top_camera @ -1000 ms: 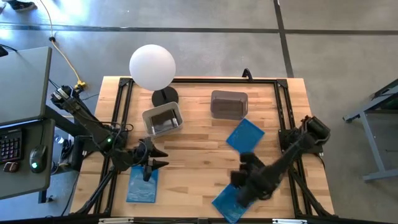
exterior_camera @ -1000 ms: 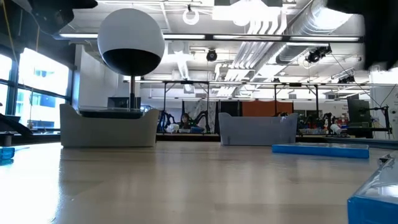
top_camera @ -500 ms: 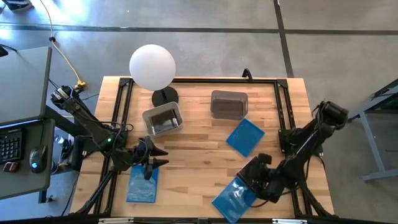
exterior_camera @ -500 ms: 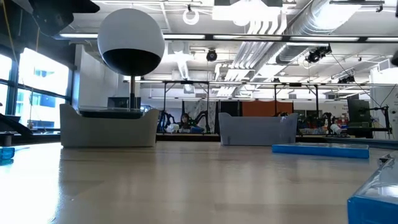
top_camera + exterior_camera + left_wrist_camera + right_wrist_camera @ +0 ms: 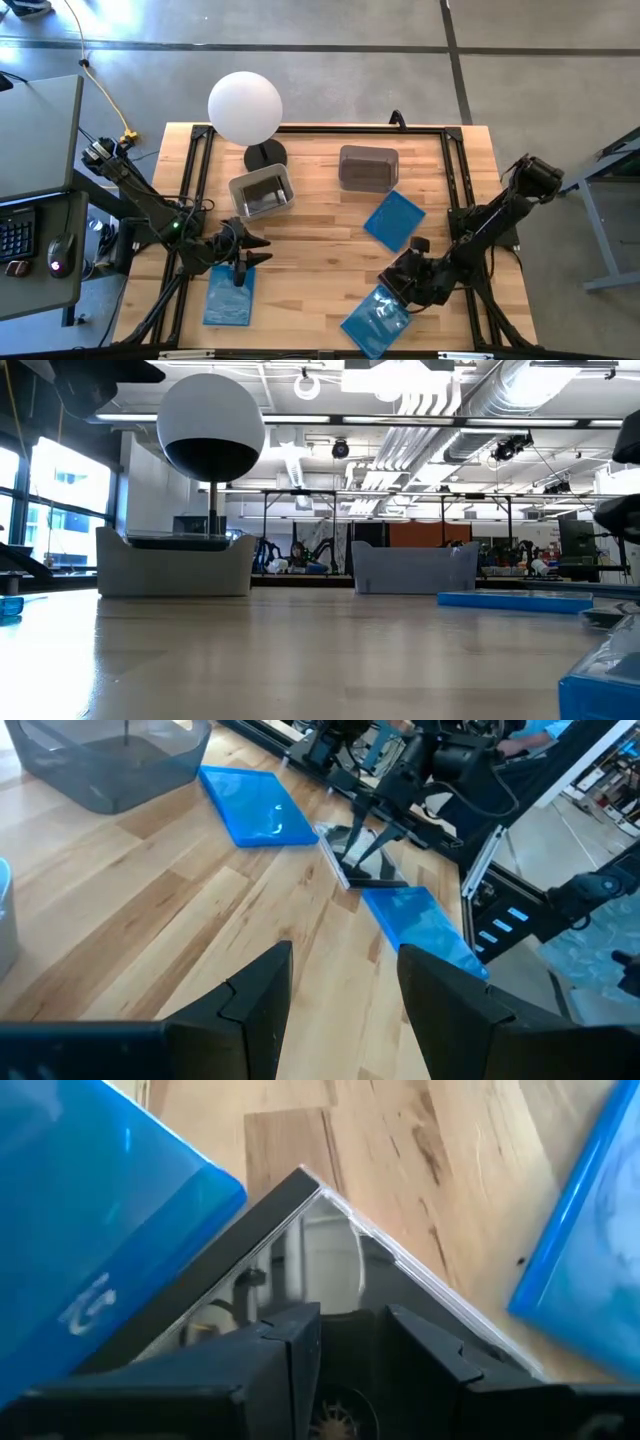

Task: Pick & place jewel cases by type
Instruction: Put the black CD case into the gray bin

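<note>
Fingers of the right gripper (image 5: 345, 1342) sit slightly parted across a corner of the clear jewel case (image 5: 330, 1250), which lies near the worktop's front right corner, wedged between two blue cases (image 5: 375, 320) (image 5: 394, 219). Whether they have actually clamped it I cannot tell. Best, I think, to pinch firmly before lifting and draw it clear without dragging the blue neighbour. Left gripper (image 5: 252, 253) hangs spread and empty above the third blue case (image 5: 228, 297) near the front left edge.
</note>
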Robot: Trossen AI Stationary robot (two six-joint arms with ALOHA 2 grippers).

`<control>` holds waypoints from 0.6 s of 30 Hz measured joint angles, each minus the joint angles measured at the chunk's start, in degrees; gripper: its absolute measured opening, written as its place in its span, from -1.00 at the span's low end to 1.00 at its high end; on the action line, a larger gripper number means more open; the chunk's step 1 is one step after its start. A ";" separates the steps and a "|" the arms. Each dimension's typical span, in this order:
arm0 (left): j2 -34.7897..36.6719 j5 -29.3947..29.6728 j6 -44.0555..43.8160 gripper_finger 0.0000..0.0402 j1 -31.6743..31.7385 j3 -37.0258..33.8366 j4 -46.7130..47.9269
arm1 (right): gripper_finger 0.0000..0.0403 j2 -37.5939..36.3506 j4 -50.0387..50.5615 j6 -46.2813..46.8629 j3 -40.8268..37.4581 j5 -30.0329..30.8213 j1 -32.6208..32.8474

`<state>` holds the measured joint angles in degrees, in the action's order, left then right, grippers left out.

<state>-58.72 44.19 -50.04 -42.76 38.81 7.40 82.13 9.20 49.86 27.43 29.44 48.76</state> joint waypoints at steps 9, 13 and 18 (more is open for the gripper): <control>0.00 0.37 0.00 -0.10 0.00 0.00 0.02 | -0.46 0.67 -4.45 -16.50 -0.19 -4.44 -8.38; 0.00 0.33 0.00 -0.10 0.00 0.00 0.02 | -0.46 4.20 -12.96 -26.57 -0.06 -6.29 -12.84; 0.00 0.33 0.00 -0.10 0.00 0.00 0.01 | -0.46 10.72 -23.56 -36.24 1.57 -10.39 -18.88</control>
<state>-58.72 44.51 -50.04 -42.76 38.81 7.41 92.85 -14.36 13.62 29.01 19.05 29.88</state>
